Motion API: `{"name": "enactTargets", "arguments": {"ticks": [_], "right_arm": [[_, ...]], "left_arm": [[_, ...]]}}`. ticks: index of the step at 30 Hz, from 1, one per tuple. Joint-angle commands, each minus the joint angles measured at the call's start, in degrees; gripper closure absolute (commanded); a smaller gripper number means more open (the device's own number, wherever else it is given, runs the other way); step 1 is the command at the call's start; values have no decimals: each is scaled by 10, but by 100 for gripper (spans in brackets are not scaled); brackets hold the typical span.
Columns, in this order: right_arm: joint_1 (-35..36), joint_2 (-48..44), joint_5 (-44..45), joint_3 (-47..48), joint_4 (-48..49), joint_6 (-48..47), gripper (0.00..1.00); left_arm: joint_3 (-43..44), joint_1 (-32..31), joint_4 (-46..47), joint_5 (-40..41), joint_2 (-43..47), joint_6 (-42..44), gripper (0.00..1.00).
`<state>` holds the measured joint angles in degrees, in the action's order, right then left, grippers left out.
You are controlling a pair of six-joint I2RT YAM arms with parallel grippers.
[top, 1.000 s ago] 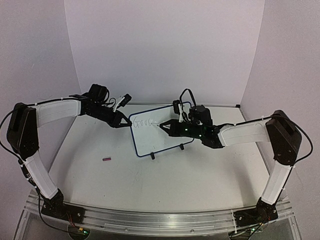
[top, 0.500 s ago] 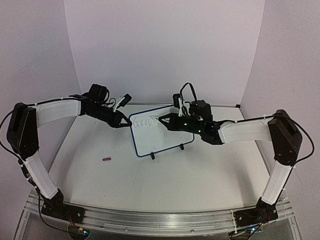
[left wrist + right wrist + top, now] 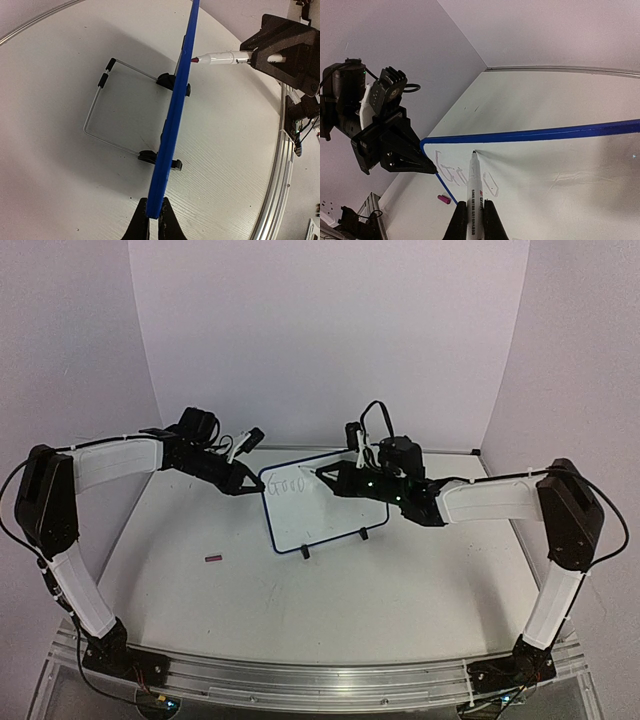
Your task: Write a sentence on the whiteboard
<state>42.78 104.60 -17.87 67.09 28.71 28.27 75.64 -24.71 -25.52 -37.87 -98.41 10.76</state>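
Top external view: the whiteboard [image 3: 322, 510] stands propped on the worktop [image 3: 400, 590] between the two arms, its blue-framed face tilted toward the right arm. The left end effector [image 3: 153, 223] is closed narrowly on the board's near side edge, with the frame pinched between its fingertips. In the left wrist view, the wire stand [image 3: 97, 117] and two black feet sit just beyond that grip, behind the board. The right end effector [image 3: 475, 223] is clamped on a white marker [image 3: 473, 187] that points straight out ahead of it. The marker's tip is at the board's upper part, just below the top frame, and I cannot tell whether it touches the surface. The sentence [image 3: 465, 176] is a few faint letters, roughly "Goo", lying just left of and below the marker tip and close to the left end effector's corner. A small pink cap [image 3: 213, 558] lies on the worktop well apart from both end effectors, on the left arm's side.
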Motion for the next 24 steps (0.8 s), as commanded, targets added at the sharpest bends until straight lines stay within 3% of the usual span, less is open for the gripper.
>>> {"name": "enactTargets", "arguments": {"ticks": [1,24], "right_arm": [[-3,13,0,6,17,-4,100],[-3,-2,26,-66,18,6,100]], "left_arm": [[5,-9,-35,37,-23,29,100],[5,-9,-37,39,-20,30,100]]}}
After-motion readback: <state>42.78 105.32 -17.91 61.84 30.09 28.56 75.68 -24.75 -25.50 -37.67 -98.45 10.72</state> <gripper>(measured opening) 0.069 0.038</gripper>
